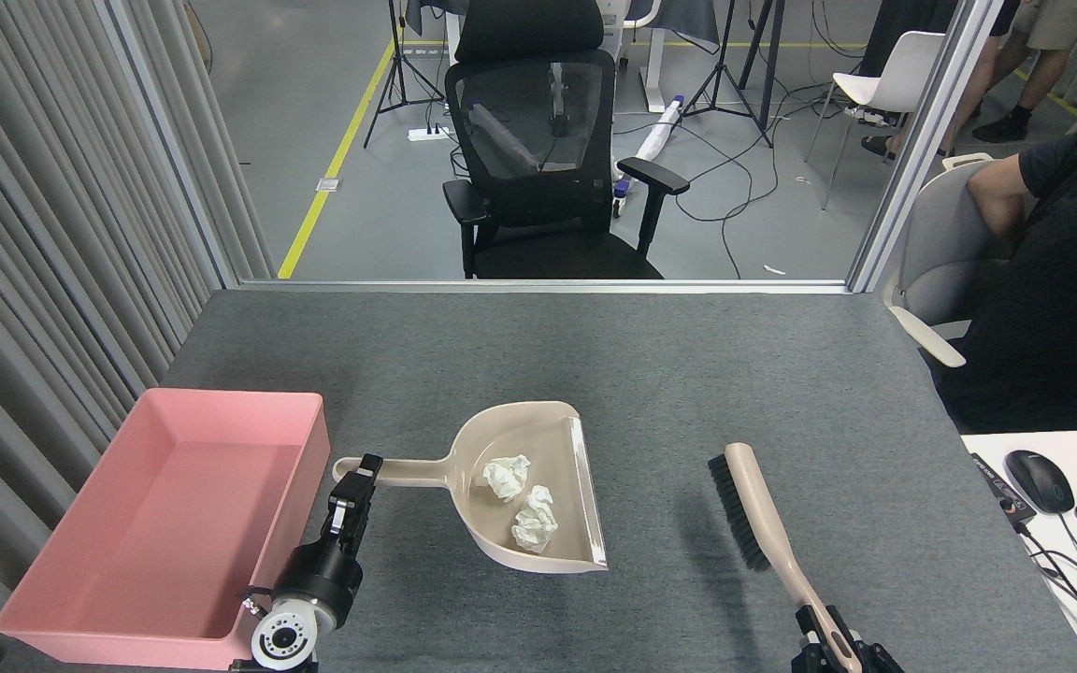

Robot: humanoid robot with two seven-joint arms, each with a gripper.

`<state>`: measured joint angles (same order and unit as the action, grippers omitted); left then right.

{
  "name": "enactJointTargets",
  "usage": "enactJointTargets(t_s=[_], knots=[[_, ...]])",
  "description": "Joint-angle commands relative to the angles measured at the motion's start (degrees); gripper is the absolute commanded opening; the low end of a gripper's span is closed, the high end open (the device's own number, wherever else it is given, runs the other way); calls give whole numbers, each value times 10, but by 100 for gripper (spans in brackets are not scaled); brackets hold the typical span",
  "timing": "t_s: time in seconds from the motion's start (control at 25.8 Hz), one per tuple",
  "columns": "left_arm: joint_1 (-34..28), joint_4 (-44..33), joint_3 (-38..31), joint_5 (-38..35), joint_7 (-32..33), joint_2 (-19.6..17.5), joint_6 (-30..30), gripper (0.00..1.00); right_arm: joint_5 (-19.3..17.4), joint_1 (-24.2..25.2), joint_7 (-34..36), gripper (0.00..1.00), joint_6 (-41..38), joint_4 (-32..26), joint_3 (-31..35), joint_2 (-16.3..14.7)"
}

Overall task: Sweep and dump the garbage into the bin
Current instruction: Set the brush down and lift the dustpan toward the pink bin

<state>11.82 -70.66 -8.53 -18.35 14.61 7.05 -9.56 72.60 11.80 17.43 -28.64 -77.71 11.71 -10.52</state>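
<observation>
We pinch dustpan handle in left gripper, right gripper clamps brush; tilt early, garbage slides out short of bin left.

Grey felt-covered table bearing the pink bin at its left edge; the beige dustpan is held up beside it, centre.

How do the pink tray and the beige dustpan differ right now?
The shallow rectangular pink plastic tray is empty; the beige long-handled plastic dustpan holds two crumpled white tissue wads. The tray is the larger and boxy; the dustpan is rounded with one open edge. The tray sits free at the table's left; the left gripper holds the dustpan's handle. Both are plastic containers.
</observation>
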Motion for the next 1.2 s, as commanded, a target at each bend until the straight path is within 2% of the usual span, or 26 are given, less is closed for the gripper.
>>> enactJointTargets(t_s=[0.0,0.04,0.08,0.15,0.27,0.35,0.46,0.58,0.74,0.81,1.16], knots=[[7,-25,0,0,13,-4,25,17,-4,1,-2,6,3,1,1,1],[10,-28,0,0,16,-5,29,17,-5,0,-2,30,10,1,1,1],[13,-28,0,0,16,-5,31,17,-6,0,-2,44,17,1,1,1],[17,-27,-1,0,18,-6,33,17,-7,-1,-2,52,23,1,1,0],[16,-28,-2,1,18,-16,33,17,-8,-2,-2,59,25,1,2,1],[16,-31,-4,2,18,-23,34,17,-8,-2,-2,72,25,1,2,3],[16,-47,-5,24,23,-40,48,17,-24,-6,1,77,25,1,3,4],[17,-60,-8,52,23,-71,65,17,-51,-13,-1,88,25,1,3,1],[20,-60,-18,78,23,-105,68,17,-68,-20,-1,89,22,0,10,0],[20,-59,-35,85,23,-116,72,17,-68,-27,-1,96,20,0,13,1],[12,-61,-59,140,27,-189,81,17,-66,-46,-3,97,24,0,9,0]])
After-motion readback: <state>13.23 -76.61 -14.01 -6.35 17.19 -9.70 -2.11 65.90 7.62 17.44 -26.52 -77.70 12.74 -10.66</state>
